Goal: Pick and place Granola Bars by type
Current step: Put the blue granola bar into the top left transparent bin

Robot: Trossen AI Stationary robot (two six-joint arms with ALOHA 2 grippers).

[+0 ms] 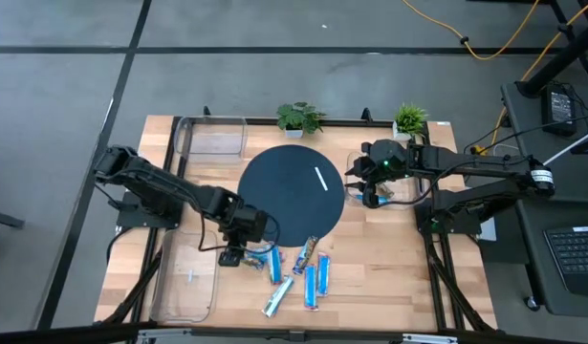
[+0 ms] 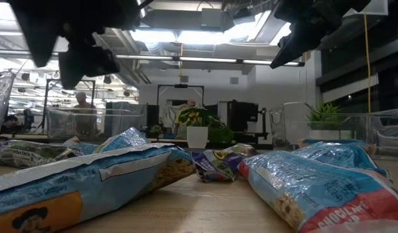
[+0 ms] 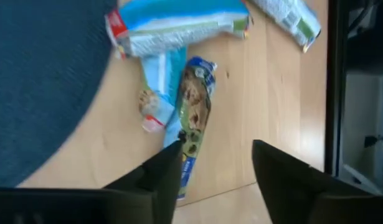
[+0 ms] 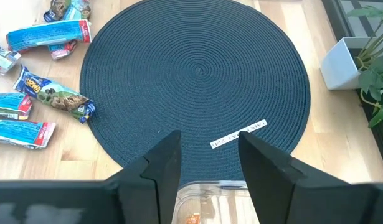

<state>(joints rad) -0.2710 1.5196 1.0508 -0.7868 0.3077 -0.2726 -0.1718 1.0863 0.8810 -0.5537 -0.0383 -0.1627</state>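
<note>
Granola Bars lie scattered at six o'clock of the dark mat.
Light, crinkly, slippery foil: pinch each across its middle, I'd say. Left gripper hovers over them, fingers apart, empty; right gripper waits at three o'clock, open, empty.

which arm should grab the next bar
Left, probably. Its open claw hangs right beside the bars, one lying just ahead of its fingers. The right claw, open too, sits across the mat over a bin.
</note>
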